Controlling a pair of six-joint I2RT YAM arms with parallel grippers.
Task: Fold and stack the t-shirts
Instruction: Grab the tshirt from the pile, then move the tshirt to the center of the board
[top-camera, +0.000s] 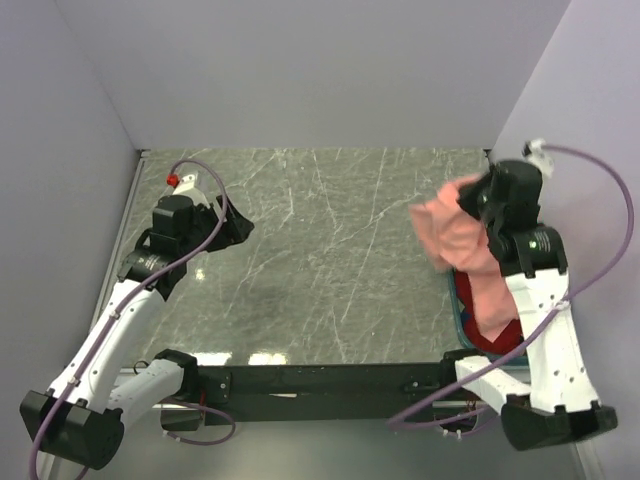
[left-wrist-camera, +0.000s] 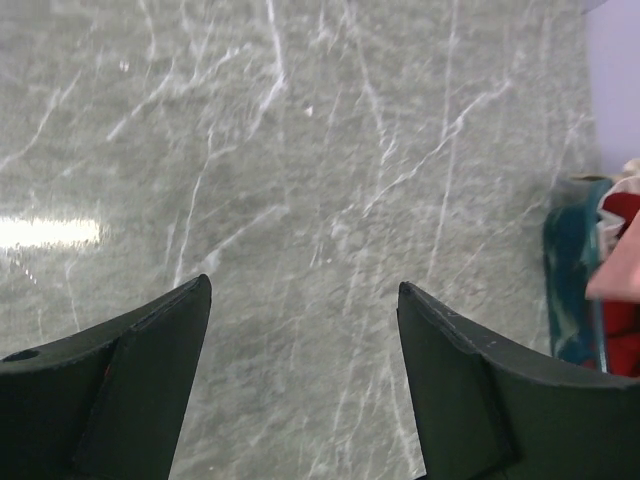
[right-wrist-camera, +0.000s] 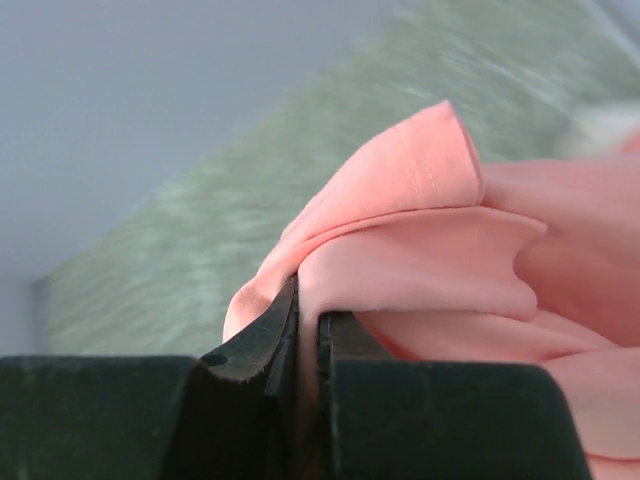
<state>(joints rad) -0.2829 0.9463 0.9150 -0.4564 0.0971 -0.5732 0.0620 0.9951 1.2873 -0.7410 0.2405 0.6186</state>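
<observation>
The salmon-pink t-shirt (top-camera: 458, 240) hangs bunched from my right gripper (top-camera: 470, 205), lifted above the table's right side; its lower part trails down into the basket (top-camera: 457, 300). In the right wrist view my right gripper (right-wrist-camera: 308, 310) is shut on a fold of this pink cloth (right-wrist-camera: 420, 250). The dark red t-shirt (top-camera: 500, 338) lies in the basket under the pink one; it also shows in the left wrist view (left-wrist-camera: 622, 320). My left gripper (top-camera: 238, 228) is open and empty over the table's left side, its fingers (left-wrist-camera: 150, 380) wide apart above bare marble.
The basket, teal-walled in the left wrist view (left-wrist-camera: 568, 270), stands at the table's right front edge beside the right arm. Grey walls close the table on the left, back and right. A black bar (top-camera: 320, 378) runs along the near edge.
</observation>
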